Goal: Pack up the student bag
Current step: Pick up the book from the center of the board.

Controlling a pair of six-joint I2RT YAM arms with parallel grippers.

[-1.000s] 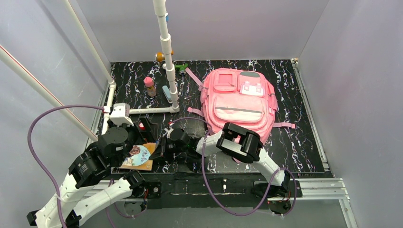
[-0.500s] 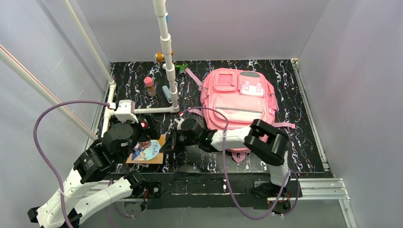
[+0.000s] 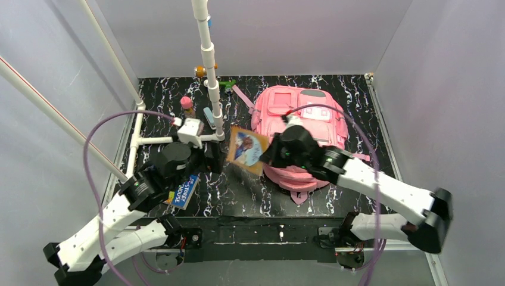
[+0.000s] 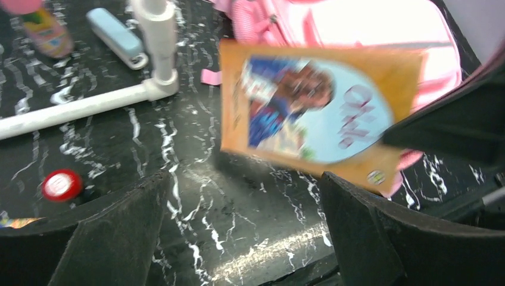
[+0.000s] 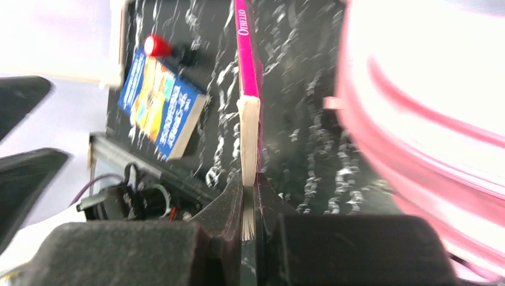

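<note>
1. Pink fabric student bag (image 3: 309, 128), zip pockets, white patch on front; lies flat, front up, just right of white pipe post (image 3: 209, 65).
2. Long axis runs near-far; which end is the top: can't tell.
3. R gripper (image 3: 269, 156) clamps orange book (image 3: 246, 149) by its edge, btwn post & bag.
4. L gripper (image 3: 208, 159) jaws wide, empty, near side of post.

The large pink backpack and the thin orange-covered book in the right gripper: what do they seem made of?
The large pink backpack looks like soft matt fabric: stitched pockets, limp straps. The thin orange-covered book seems paper with a printed card cover, perhaps glossy: pale page edges show in the right gripper.
</note>
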